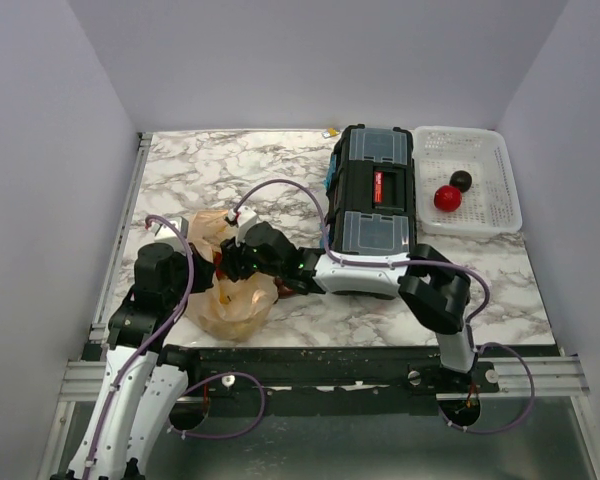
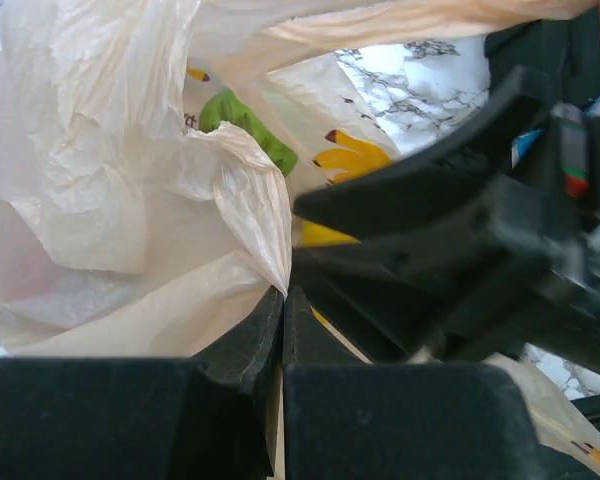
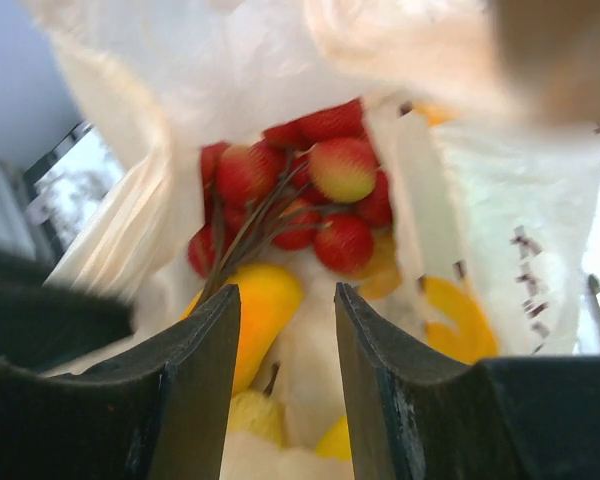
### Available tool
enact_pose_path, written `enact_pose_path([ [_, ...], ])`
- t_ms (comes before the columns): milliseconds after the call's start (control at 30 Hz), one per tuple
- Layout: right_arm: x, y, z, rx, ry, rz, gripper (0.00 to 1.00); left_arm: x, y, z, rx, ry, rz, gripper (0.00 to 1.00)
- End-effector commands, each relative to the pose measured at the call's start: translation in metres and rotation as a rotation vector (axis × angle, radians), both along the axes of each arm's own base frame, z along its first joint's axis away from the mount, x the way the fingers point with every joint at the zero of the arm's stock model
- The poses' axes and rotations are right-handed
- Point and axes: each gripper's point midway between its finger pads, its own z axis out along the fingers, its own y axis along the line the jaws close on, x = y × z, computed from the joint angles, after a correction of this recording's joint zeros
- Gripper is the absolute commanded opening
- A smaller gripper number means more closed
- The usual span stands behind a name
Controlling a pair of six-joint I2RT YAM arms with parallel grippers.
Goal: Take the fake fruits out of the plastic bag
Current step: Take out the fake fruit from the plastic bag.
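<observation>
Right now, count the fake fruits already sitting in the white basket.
2: a red ball in the white basket, and a dark ball right beside it, toward the back wall. Nothing seems hidden.

Plastic bag [image 1: 235,300] front-left — toolbox [image 1: 372,205] centre, basket [image 1: 490,215] right, two fruits [image 1: 447,198] inside.

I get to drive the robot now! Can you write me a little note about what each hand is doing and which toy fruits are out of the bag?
Grippers: the left gripper has its fingers shut, pinching a fold of the plastic bag. The right gripper has its fingers open and empty, aimed into the bag's mouth.
Done: the red ball and the dark ball lie in the white basket, right of the black toolbox.
Left to do: the red berry cluster, a yellow fruit and orange pieces are inside the bag. The yellow fruit looks closest to grab.
</observation>
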Motion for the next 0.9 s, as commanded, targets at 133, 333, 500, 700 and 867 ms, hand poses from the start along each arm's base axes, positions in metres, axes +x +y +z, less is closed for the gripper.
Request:
enact_pose_path([
  [133, 0.056, 0.003, -0.017, -0.073, -0.118, -0.247, 0.46, -0.004, -0.008, 0.01, -0.002, -0.006, -0.029, 0.0],
  [333, 0.067, 0.006, -0.03, -0.113, -0.145, -0.268, 0.54, -0.003, -0.006, 0.01, -0.002, -0.012, -0.012, 0.0],
  [500, 0.083, 0.0, -0.041, -0.166, -0.178, -0.314, 0.64, -0.003, -0.004, 0.006, 0.01, 0.004, -0.006, 0.0],
  [700, 0.099, -0.004, -0.057, -0.206, -0.214, -0.303, 0.71, -0.001, -0.007, -0.001, 0.012, 0.051, -0.018, 0.0],
  [867, 0.106, -0.004, -0.073, -0.247, -0.252, -0.281, 0.81, 0.0, -0.008, -0.003, 0.011, 0.055, -0.023, 0.0],
])
